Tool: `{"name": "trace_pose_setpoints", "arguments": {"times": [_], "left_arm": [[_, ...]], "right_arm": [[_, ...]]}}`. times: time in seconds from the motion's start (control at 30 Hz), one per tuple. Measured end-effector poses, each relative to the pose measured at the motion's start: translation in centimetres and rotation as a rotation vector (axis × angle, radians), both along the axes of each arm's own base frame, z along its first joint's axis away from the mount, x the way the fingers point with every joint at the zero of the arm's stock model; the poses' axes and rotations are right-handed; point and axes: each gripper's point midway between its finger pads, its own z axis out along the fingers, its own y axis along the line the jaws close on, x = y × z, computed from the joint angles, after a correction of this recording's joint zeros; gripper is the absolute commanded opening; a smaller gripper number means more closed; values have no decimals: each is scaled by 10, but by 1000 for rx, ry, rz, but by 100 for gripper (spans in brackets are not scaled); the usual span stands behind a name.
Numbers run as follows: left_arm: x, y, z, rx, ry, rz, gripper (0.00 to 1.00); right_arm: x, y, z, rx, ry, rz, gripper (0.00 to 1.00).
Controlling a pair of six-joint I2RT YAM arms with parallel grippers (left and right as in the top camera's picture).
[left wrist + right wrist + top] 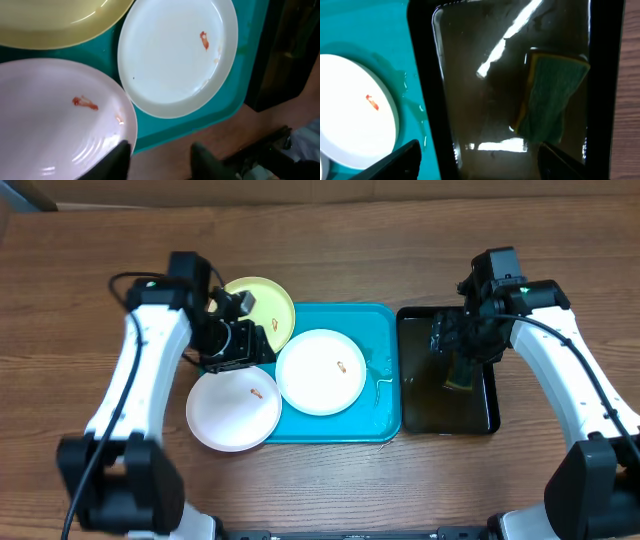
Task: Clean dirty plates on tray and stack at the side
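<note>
The overhead camera looks straight down from well above the brown wooden tabletop (330, 220). It takes in both arms, the bright turquoise rectangular plastic tray (380, 325) at centre and the black rectangular tray (430, 408) right of it. The left wrist camera sits close over the turquoise tray, with the left tool (160, 162) at the bottom edge. The right wrist camera sits close over the black tray, with the right tool (477, 162) at the bottom edge. All 3 views share the round white orange-specked plastic plate (320, 371).

No text, label, brand or number can be read in any view. The plates (320, 370), the tray (378, 330) and the black tray (420, 415) carry no print at all.
</note>
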Motion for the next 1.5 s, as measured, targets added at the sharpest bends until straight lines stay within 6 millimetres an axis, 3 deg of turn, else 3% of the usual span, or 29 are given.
{"name": "trace_pose_setpoints", "arguments": {"times": [0.1, 0.2, 0.4, 0.67, 1.2, 1.5], "left_arm": [[13, -9, -20, 7, -4, -22, 29], [21, -10, -30, 66, -22, -26, 36], [16, -16, -46, 252, -12, -22, 37], [2, -21, -75, 354, 16, 33, 39], [30, -21, -84, 355, -97, 110, 38], [29, -18, -100, 362, -112, 114, 38]], "right_arm": [[3, -3, -1, -18, -8, -4, 73], [3, -4, -3, -25, -5, -6, 73], [4, -5, -11, -32, 18, -6, 73], [0, -6, -13, -41, 33, -8, 73], [0, -9, -13, -59, 33, -11, 74], [7, -14, -13, -88, 4, -20, 74]]}}
